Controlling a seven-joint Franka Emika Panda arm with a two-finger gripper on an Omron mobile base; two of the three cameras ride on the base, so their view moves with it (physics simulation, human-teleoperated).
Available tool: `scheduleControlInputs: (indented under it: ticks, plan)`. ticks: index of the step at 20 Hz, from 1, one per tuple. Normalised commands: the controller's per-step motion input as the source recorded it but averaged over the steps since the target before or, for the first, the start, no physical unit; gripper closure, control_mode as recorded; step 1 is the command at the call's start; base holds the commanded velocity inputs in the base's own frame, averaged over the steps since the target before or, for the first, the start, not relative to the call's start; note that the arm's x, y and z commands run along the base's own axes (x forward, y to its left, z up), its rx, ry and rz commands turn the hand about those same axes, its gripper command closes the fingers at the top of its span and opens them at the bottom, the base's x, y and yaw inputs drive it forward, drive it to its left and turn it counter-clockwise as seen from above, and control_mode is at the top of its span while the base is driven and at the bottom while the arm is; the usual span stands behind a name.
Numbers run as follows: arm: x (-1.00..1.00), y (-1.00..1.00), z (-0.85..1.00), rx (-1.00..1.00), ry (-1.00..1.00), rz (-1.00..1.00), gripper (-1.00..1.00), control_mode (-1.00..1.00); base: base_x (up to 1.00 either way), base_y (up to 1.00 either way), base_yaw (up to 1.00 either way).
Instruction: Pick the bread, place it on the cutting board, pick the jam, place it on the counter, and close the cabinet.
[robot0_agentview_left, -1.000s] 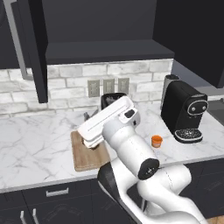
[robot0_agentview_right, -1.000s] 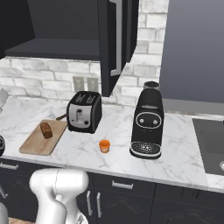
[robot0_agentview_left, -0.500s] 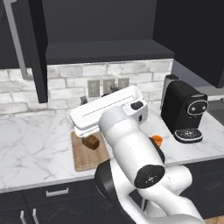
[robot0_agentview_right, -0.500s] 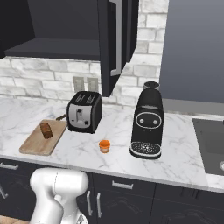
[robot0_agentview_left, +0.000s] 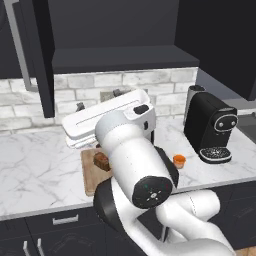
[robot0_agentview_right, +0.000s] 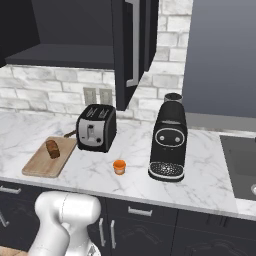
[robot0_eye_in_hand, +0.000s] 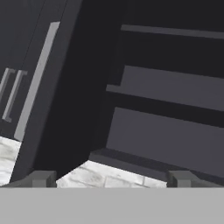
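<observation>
My end effector stands released, fingertips wide apart with nothing between them, facing the open cabinet and its dark shelves. The bread lies on the cutting board. The jam stands on the bench, between the toaster and the coffee machine. The cabinet door hangs open.

This is a home kitchen: a white marble table carries a toaster and a coffee machine, with a brick wall and dark cabinet above.
</observation>
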Motion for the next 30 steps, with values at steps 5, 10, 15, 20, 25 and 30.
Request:
scheduleControlInputs:
  ticks: [5,10,15,20,25,30]
  plan:
    - [0.0,0.27,-0.01,0.0,-0.05,0.0,-1.0,-1.0,0.0,0.0,0.0]
    - [0.0,0.31,-0.01,0.0,-0.07,0.0,-1.0,-1.0,0.0,0.0,0.0]
    - [0.0,0.3,-0.01,0.0,-0.06,0.0,-1.0,-1.0,0.0,0.0,0.0]
    - [0.0,0.26,0.0,0.0,-0.06,0.0,-1.0,-1.0,0.0,0.0,0.0]
    - [0.0,0.3,0.0,0.0,-0.04,0.0,-1.0,-1.0,0.0,0.0,0.0]
    - [0.04,0.29,0.0,0.0,-0.02,0.0,-1.0,-1.0,0.0,0.0,0.0]
